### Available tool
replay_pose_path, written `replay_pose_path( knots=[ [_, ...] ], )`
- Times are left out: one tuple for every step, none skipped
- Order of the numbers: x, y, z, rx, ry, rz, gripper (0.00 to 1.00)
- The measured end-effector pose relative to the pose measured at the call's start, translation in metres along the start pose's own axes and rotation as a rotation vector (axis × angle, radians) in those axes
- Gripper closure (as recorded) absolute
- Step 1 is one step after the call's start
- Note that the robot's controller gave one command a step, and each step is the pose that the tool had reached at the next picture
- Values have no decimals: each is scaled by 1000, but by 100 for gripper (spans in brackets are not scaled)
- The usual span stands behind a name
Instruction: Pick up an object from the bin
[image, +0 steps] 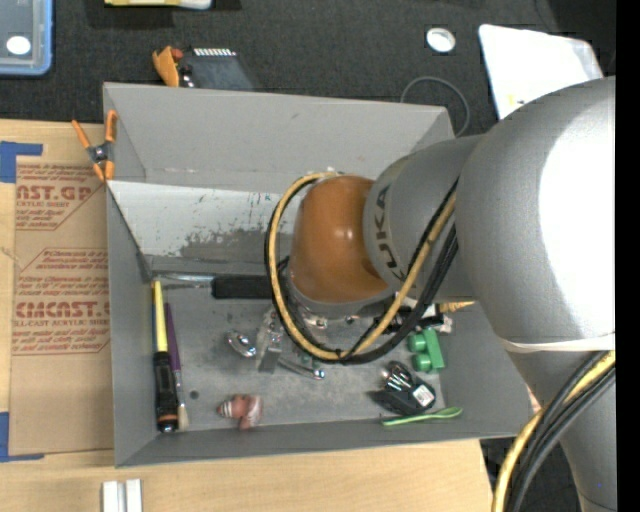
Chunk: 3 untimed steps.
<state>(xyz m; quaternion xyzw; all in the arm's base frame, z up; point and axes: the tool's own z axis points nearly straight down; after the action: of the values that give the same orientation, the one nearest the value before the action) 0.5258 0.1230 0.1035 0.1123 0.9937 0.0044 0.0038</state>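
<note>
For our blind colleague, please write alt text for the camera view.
The gripper is low over the middle of the grey bin, beside a silvery thing. Pens line its left wall; a pink lump and a green block lie apart.

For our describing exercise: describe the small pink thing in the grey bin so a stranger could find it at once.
Look into the grey metal bin, at its floor along the near wall. Right of the long black and yellow pens by the left wall lies the pink thing. It is small and rounded, the only pink item, lying apart from the rest.
</note>
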Motion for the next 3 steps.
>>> replay_pose_path(
  knots=[
    [-1,0,-11,-1,-2,0,100],
    [0,1,-20,-1,-1,0,100],
    [-1,1,-25,-2,-2,-1,100]
  ],
)
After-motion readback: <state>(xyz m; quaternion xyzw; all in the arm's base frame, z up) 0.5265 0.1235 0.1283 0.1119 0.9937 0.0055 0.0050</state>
